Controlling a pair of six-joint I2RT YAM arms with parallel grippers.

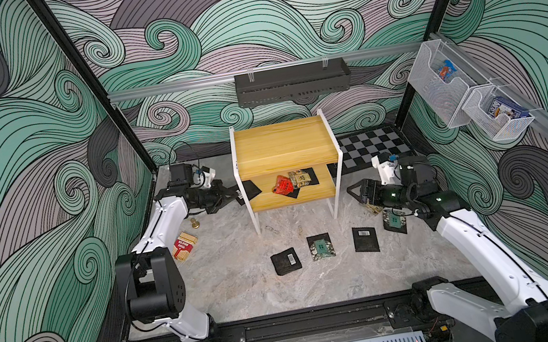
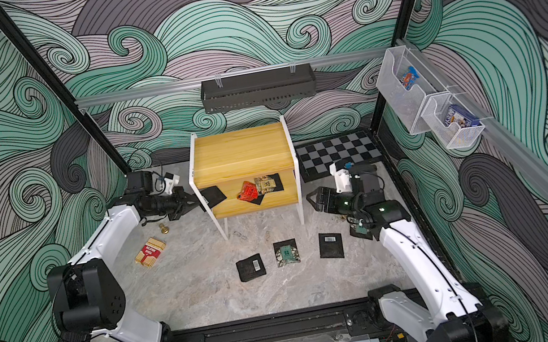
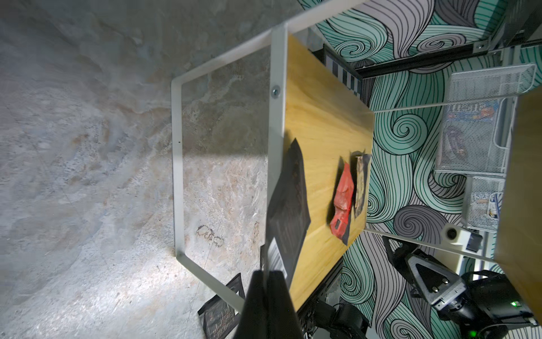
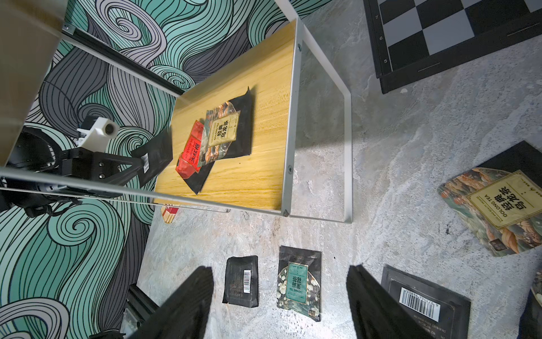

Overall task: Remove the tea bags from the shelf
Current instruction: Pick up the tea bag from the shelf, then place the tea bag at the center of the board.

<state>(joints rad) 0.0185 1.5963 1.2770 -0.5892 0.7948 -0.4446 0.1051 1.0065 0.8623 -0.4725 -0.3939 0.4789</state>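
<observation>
Left gripper is clenched on the barcode corner of a black tea bag. It comes in sideways through the open end of the shelf, likely because the top board blocks any reach from above. The bag hangs partly over the lower board's left edge, tilted, right beside the white front post. Pull it straight out sideways and watch that post; I'd expect the bag to snag there.

Right gripper is released and empty, hovering just off the shelf's right end and aimed into the lower tier.

On the lower board you have a red bag overlapping a tan bag, with black ones under them. The pile is stacked, so a pinch may take two.

Five bags lie on the table in front, two partly under the right arm. The striped box and chessboard sit off to the sides, away from the shelf's front.
</observation>
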